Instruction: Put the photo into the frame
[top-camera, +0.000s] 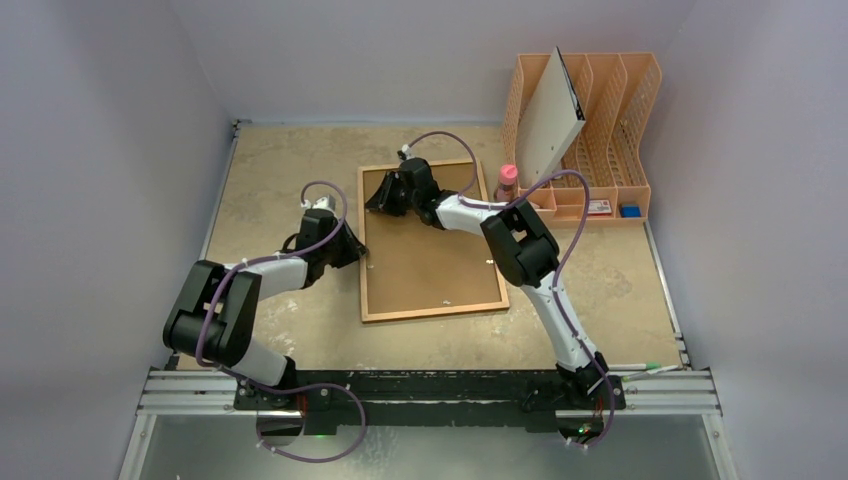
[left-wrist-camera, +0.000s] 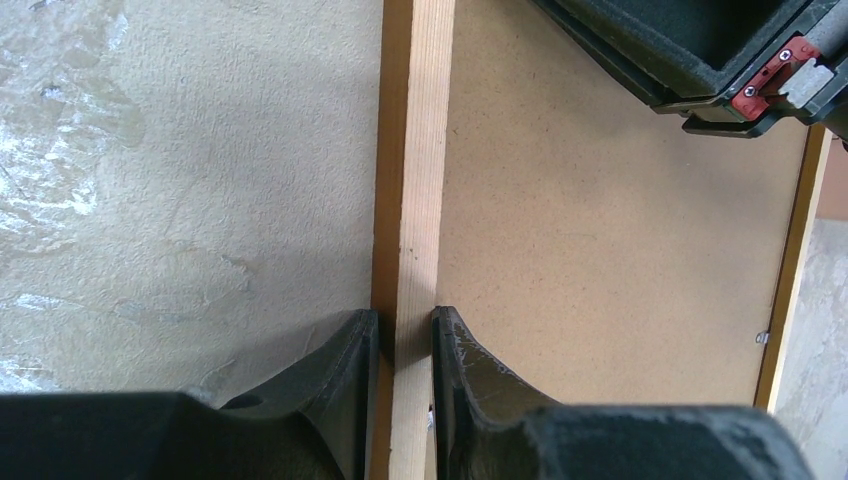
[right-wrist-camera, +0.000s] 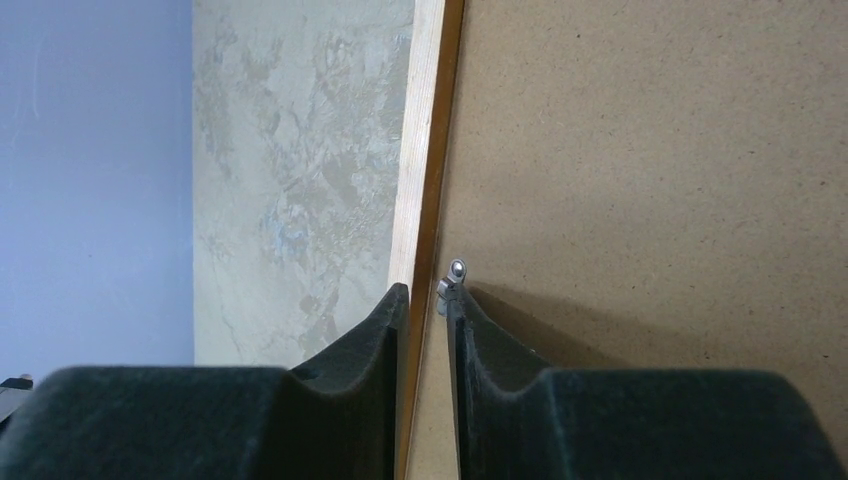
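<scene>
On frame (top-camera: 435, 311) rim, left hand (left-wrist-camera: 405, 322) clamped; right hand (right-wrist-camera: 426, 297) at a metal tab just inside it

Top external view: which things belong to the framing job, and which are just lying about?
Job: frame, left arm's jaws on its rim, right arm's at a metal tab just inside it; backing board seated in it.
Lying about: orange organizer; pink bottle; pale sheet leaning in the organizer, role unclear.
</scene>
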